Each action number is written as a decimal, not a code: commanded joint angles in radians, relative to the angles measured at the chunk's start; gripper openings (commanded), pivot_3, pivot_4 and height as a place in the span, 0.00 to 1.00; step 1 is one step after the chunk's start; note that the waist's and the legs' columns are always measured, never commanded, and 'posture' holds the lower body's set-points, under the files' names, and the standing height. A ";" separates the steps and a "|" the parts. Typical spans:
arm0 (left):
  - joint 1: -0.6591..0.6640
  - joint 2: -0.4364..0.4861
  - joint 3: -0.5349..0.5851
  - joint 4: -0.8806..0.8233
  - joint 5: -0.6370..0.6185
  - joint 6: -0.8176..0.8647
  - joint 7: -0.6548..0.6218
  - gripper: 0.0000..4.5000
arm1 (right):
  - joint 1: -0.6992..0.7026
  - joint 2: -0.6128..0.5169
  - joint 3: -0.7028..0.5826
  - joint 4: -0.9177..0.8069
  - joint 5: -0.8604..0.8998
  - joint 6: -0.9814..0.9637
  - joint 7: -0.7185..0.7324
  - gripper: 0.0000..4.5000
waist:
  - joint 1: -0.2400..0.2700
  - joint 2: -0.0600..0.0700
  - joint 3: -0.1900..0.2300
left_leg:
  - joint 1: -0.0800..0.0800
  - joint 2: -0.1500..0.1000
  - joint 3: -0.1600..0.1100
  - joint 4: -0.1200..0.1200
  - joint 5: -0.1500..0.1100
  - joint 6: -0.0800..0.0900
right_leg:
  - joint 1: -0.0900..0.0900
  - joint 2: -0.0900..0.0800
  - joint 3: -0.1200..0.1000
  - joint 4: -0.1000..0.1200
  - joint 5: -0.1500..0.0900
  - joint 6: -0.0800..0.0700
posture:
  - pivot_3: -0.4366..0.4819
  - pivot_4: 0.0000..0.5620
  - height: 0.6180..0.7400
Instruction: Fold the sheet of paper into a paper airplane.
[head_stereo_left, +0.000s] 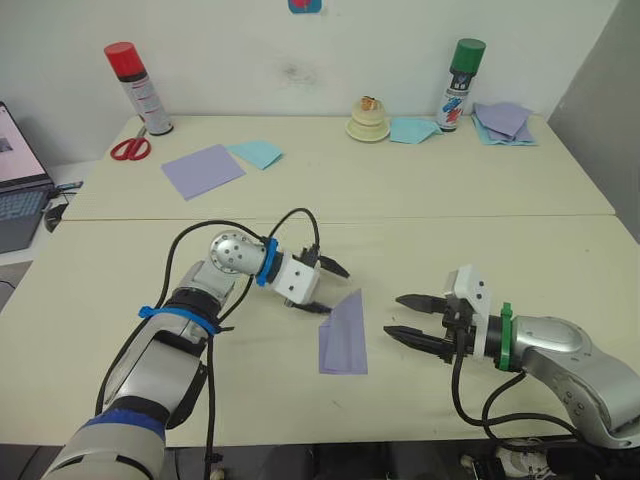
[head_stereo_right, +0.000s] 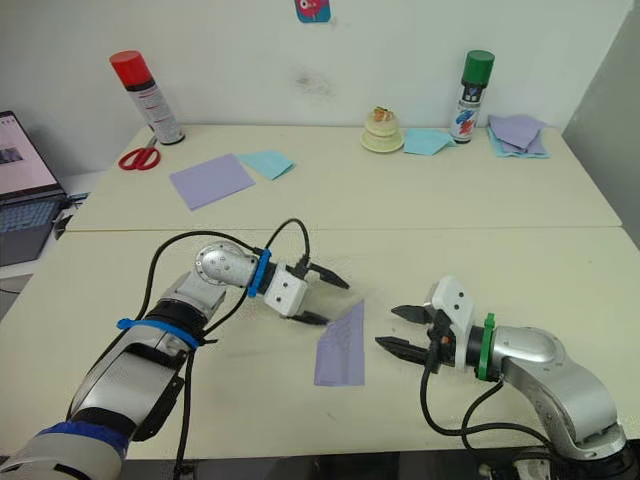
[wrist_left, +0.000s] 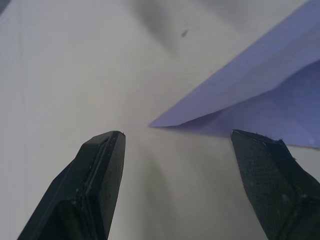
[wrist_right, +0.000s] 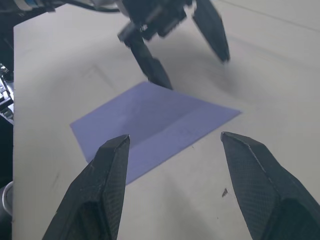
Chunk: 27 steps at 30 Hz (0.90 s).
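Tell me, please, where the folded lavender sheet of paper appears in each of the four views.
Left eye view: sheet of paper between both grippers.
Right eye view: the same spot.
Left wrist view: its pointed corner beyond the fingertips.
Right wrist view: flat ahead.
Shared landmark: the left gripper beside its edge.

Sheet of paper (head_stereo_left: 343, 335), lavender, folded to a pointed shape, lies flat on table (head_stereo_left: 420, 240) between the grippers. Left gripper (head_stereo_left: 330, 288) open, lower finger just short of the sheet's left edge. Right gripper (head_stereo_left: 402, 316) open, just right of sheet, apart from it. Red scissors (head_stereo_left: 130, 149) at far left.
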 joint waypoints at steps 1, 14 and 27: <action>-0.045 -0.028 -0.002 0.035 -0.027 -0.068 -0.049 0.83 | 0.011 0.025 -0.031 -0.053 0.039 0.019 -0.059 0.67 | -0.001 0.000 0.000 | 0.000 0.000 -0.001 0.002 0.000 0.001 | 0.000 0.000 0.000 0.001 0.000 0.000 | 0.48 0.27 1.00; -0.070 -0.093 0.004 0.079 -0.013 -0.107 -0.082 0.35 | 0.018 0.062 -0.015 -0.013 0.014 -0.016 -0.127 0.67 | -0.003 0.000 0.000 | 0.000 0.000 -0.002 0.011 -0.003 0.005 | 0.004 0.004 0.000 0.007 0.000 0.001 | 0.48 0.27 1.00; 0.089 0.131 0.087 -0.496 -0.060 0.601 -0.053 0.01 | -0.081 0.060 0.006 0.220 -0.080 -0.180 -0.088 0.67 | -0.019 0.001 0.001 | 0.002 0.002 -0.002 0.010 -0.003 0.005 | 0.003 0.006 0.003 0.008 0.000 0.001 | 0.48 0.27 1.00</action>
